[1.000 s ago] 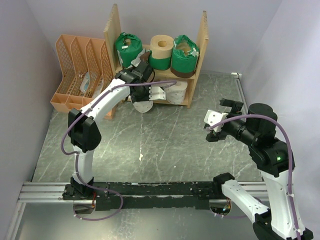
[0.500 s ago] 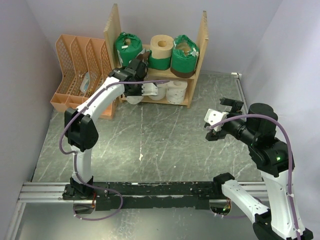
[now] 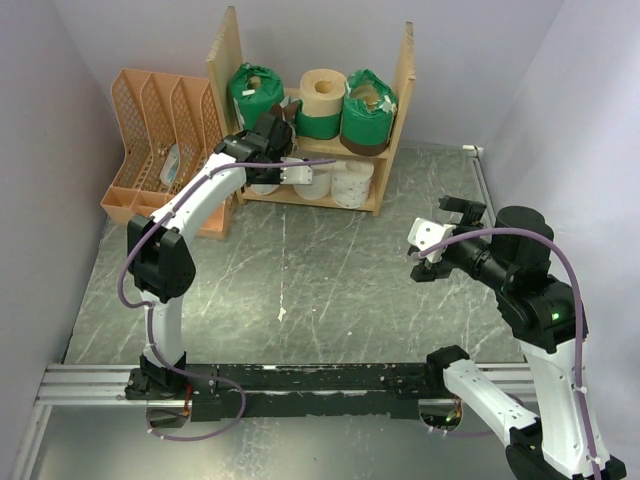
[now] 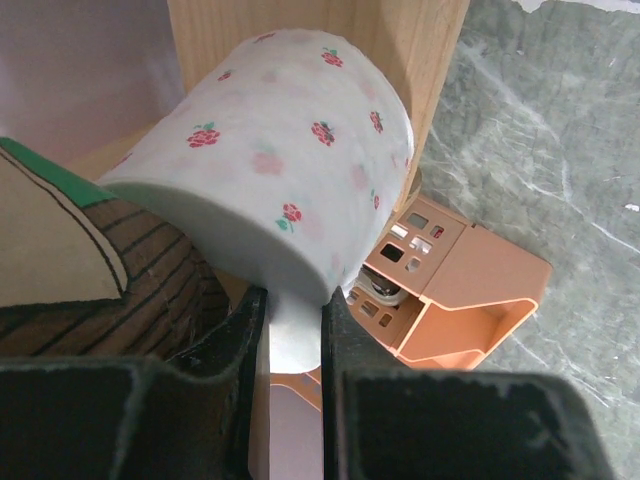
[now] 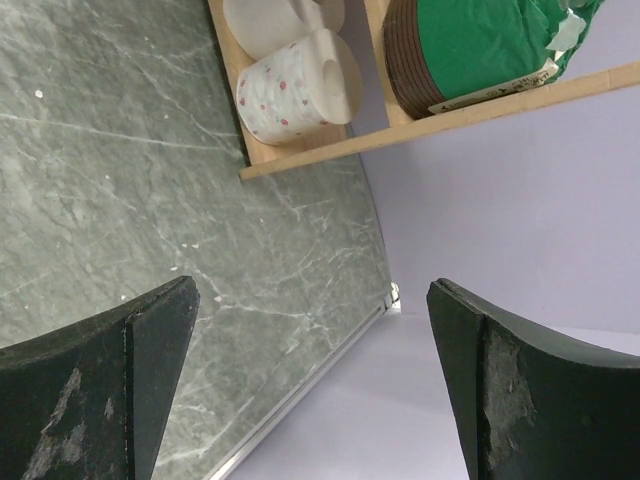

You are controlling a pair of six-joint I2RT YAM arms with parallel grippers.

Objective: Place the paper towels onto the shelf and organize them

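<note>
My left gripper (image 3: 268,172) is shut on the rim of a white paper towel roll with small red flowers (image 4: 280,160) and holds it tilted at the left end of the wooden shelf's (image 3: 404,90) lower board, close to the left side panel (image 4: 400,40). Two more white rolls (image 3: 335,182) lie on the lower board. The upper board holds two green-wrapped rolls (image 3: 255,95) (image 3: 368,105) with a cream roll (image 3: 322,95) between them. A green and brown wrapped roll (image 4: 70,250) shows just beside the held roll. My right gripper (image 3: 445,225) is open and empty above the table, right of the shelf.
An orange lattice file rack (image 3: 160,140) stands against the shelf's left panel and shows behind the held roll in the left wrist view (image 4: 470,290). The right wrist view shows a floral roll (image 5: 300,85) on the lower board and the grey marbled table (image 5: 150,200) with its metal edge.
My left gripper has carried the floral roll back and to the left, from in front of the shelf into the left end of the lower board. The right arm has not moved.
</note>
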